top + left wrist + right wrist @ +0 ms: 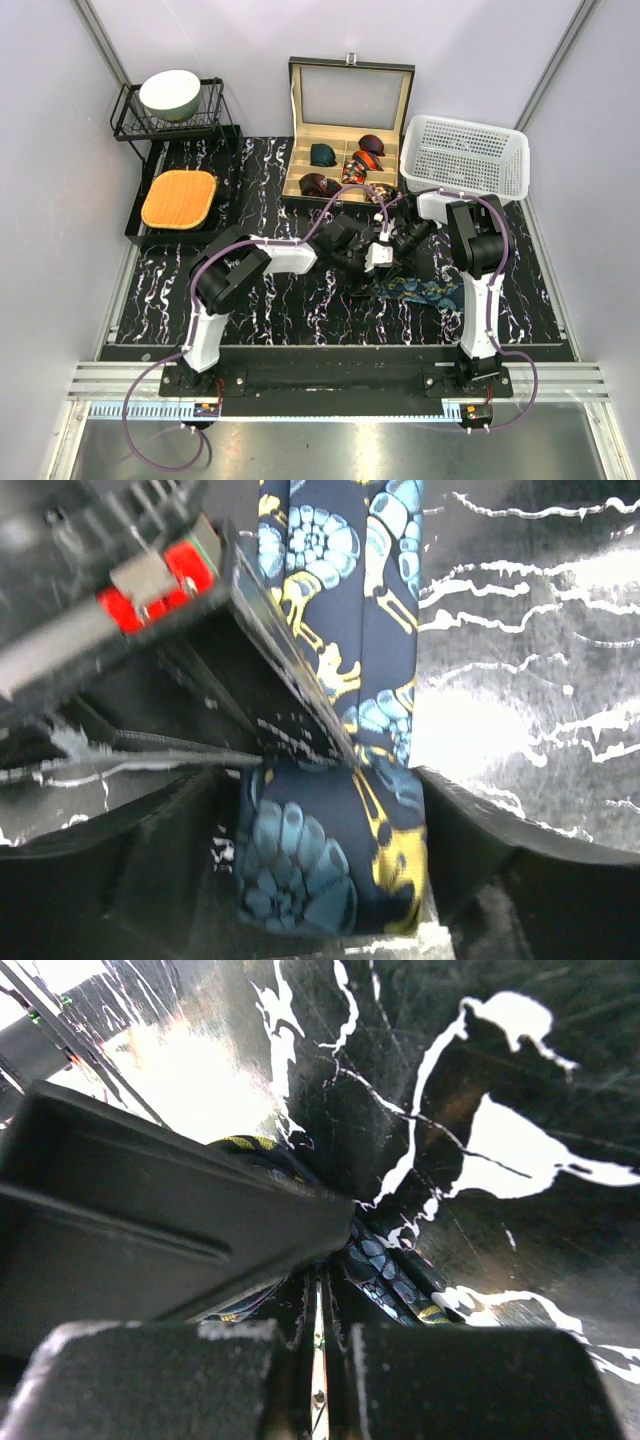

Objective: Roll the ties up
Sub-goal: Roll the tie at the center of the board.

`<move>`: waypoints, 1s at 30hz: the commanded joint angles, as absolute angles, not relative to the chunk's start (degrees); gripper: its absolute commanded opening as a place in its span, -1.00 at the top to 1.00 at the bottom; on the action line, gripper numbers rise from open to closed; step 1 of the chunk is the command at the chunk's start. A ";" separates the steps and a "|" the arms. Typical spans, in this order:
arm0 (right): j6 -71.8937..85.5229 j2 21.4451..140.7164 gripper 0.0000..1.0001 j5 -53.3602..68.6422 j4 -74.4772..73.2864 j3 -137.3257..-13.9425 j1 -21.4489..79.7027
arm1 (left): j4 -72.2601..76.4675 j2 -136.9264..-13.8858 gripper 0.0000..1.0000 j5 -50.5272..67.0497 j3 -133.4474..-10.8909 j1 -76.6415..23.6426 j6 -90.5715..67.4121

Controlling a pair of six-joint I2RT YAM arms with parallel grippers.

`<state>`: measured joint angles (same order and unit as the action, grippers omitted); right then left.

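**Item:** navy tie [340,600], teal-and-gold pattern.

**Location:** centre-right of the marbled bench [290,300], in front of the right arm, where both claws meet. Most of its length lies flat and fairly straight on the bench. One end is turned over into a short rolled end [320,870].

**Companions:** coiled ties [345,165], stowed in the compartments of the open box [293,130] at the back.

**Left claw** [325,885]: fingers apart, one on each side of the rolled end, bracketing it but not visibly squeezing.

**Right claw** [318,1305]: fingers together, tips down at the fabric just beside the roll. Whether any cloth is nipped between them cannot be told.

**Handling:** judged light, limp and smooth-faced. It has no stiffness of its own, so a slack roll would likely spring open or telescope sideways. Best taken across the roll's flat flanks, with the free strip kept straight and lightly taut. Not fragile, though prone to creasing and slipping.
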<state>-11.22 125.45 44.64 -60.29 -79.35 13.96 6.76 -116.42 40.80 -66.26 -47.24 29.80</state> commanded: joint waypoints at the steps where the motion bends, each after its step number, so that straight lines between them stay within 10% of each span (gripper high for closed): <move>1: -15.21 128.32 1.00 34.01 -53.70 -79.01 15.21 | 2.65 -118.30 -0.31 42.89 -68.99 -47.72 29.18; 11: -15.64 127.36 1.00 36.38 -55.89 -83.39 15.29 | 0.18 -115.05 0.49 39.03 -59.07 -46.49 30.24; 14: -16.26 124.65 0.64 38.93 -59.76 -86.38 14.33 | 0.96 -115.13 0.72 36.57 -57.31 -46.49 28.22; 17: -16.87 120.69 0.24 41.92 -63.80 -87.01 11.26 | 2.46 -115.75 0.81 35.42 -56.52 -46.06 27.25; 30: -12.48 118.91 0.28 44.21 -64.16 -83.14 7.82 | -3.94 -115.49 1.00 23.92 -58.89 -45.26 25.22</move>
